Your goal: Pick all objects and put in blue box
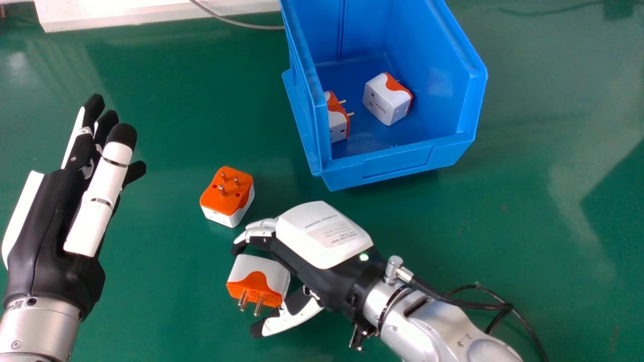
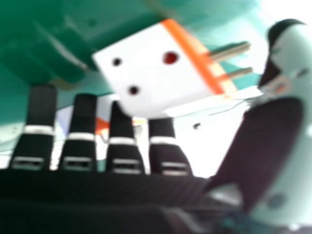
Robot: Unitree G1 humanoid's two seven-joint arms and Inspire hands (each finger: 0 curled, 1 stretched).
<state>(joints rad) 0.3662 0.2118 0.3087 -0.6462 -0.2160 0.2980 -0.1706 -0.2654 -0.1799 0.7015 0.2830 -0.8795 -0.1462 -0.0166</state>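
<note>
Head view, lower centre: right robot hand (image 1: 317,281), printed label (image 1: 332,231) on its back, open around an adapter (image 1: 266,274); left robot hand (image 1: 53,226) open, far left

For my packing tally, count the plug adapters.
4: one adapter in the blue box, another partly hidden by its left wall, one on the table, one between fingers and thumb of the right robot hand. More may be hidden.

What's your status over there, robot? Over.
Left hand open, off to the left. Right hand open around the near plug adapter. Another adapter on the table, two in the blue box. Nothing seen in the way.
</note>
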